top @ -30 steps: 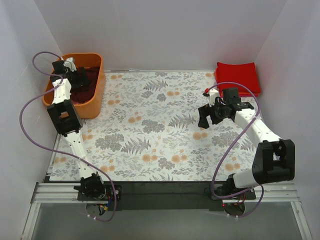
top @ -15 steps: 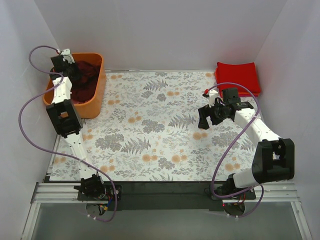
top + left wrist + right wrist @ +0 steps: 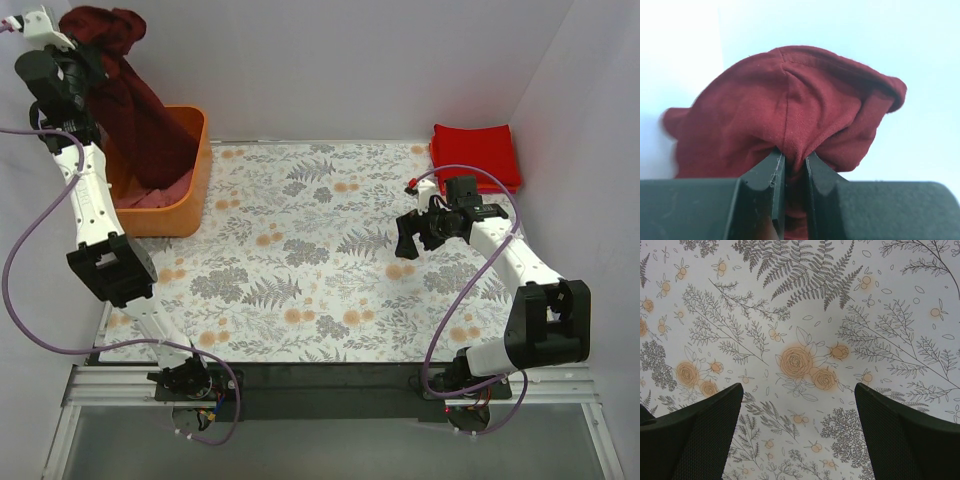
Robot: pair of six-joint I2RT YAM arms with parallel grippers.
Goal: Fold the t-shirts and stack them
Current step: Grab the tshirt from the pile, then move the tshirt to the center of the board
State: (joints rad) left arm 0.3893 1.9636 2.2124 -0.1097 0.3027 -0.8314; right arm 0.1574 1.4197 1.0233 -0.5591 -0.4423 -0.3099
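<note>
One dark maroon shirt (image 3: 135,115) hangs from the left fingers (image 3: 769,175), which are pinched tight on a bunched fold of it, high above the orange tub (image 3: 185,190) at the far left corner. Its lower end reaches down into the tub. The right fingers (image 3: 700,430) are spread wide just above the flowered surface (image 3: 300,290), holding nothing. A folded red stack (image 3: 478,155) lies at the far right corner.

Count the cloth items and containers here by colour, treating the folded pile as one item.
Maroon shirt: 1
Pink cloth: 1
Red folded pile: 1
Orange tub: 1
Total: 4
</note>
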